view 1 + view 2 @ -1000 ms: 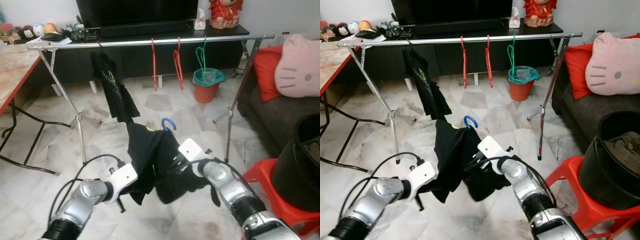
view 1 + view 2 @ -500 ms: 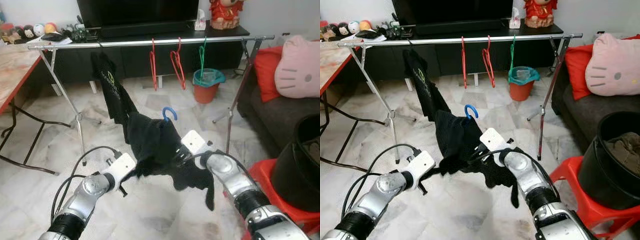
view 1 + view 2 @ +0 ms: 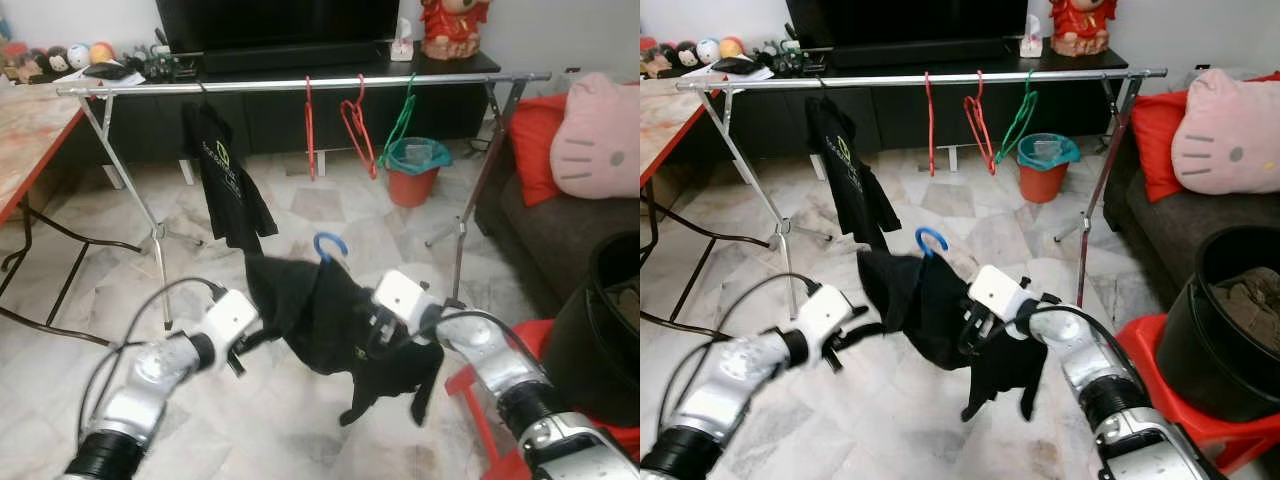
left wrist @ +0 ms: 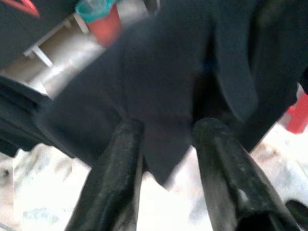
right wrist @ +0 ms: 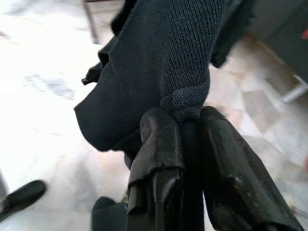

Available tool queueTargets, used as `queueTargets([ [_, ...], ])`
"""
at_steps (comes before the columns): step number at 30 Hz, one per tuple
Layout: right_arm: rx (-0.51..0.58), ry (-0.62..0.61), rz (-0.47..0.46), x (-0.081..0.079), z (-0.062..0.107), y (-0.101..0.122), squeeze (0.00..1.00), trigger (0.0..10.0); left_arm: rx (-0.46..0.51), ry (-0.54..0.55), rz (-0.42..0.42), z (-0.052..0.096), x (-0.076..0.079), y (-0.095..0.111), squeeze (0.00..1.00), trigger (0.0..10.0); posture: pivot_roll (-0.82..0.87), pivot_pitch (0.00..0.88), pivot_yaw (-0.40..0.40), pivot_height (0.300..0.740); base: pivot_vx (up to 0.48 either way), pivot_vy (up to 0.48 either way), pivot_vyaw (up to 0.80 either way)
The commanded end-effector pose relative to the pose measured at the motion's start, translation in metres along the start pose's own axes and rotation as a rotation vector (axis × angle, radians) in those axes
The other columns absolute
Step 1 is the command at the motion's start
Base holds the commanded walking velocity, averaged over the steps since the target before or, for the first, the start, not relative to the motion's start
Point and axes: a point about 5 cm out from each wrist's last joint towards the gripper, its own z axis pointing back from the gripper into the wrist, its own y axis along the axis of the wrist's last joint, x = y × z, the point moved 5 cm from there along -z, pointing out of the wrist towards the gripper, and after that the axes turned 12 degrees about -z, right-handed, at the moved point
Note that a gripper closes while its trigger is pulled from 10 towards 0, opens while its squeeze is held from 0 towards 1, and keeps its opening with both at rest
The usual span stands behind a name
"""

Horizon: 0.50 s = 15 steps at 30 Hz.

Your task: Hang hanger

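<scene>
A black garment (image 3: 320, 315) on a hanger with a blue hook (image 3: 329, 243) is held in mid-air between the two arms, in front of and below the clothes rail (image 3: 300, 84); it is judged light, limp and prone to slipping, so it is best gripped at the shoulders. The right gripper (image 5: 185, 132) is pinched on a bunched fold. The left gripper (image 4: 166, 139) is seen slightly parted with cloth between its fingers.
</scene>
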Motion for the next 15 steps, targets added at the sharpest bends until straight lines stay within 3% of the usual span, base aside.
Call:
queueTargets([
  [1,0.077,0.049,0.044,-0.002,0.004,0.018,0.0,0.0,0.054,-0.033,0.008,0.006,-0.002,0.013,1.0,10.0,-0.02,0.0,0.031,0.74,0.0,0.0,0.0],
  [7,0.06,0.102,0.069,-0.005,0.012,0.01,0.0,0.0,0.135,-0.121,0.048,0.015,0.003,0.033,1.0,10.0,-0.02,0.0,0.03,0.74,0.0,0.0,0.0],
  [12,0.076,0.174,0.069,-0.013,0.018,0.009,0.0,0.0,0.116,-0.207,0.053,0.017,0.019,0.024,1.0,10.0,-0.02,0.0,0.035,0.74,0.0,0.0,0.0],
  [13,0.106,0.2,0.066,-0.014,0.021,0.015,0.0,0.0,0.14,-0.271,0.116,0.018,0.027,0.027,1.0,10.0,-0.02,0.0,0.041,0.74,0.0,0.0,0.0],
  [15,0.122,0.204,0.065,-0.013,0.021,0.018,0.0,0.0,0.158,-0.3,0.152,0.019,0.03,0.03,1.0,10.0,-0.02,0.0,0.043,0.74,0.0,0.0,0.0],
])
